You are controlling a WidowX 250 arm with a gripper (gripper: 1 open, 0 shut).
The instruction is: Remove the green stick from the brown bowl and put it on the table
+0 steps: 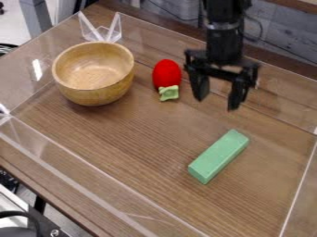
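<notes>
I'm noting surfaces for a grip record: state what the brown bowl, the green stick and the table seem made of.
Brown bowl: probably wood, smooth, judging by its even tan color and thick rounded rim.
Green stick: matte, uniformly colored; could be plastic, foam or painted wood.
Table: wood or wood-look laminate, low sheen, with streaky brown grain.

The green stick (pixel 220 155) lies flat on the table (pixel 136 167), apart from the brown bowl (pixel 95 74). The open gripper (pixel 223 95) hovers beyond the stick, near the strawberry (pixel 166 72).
</notes>
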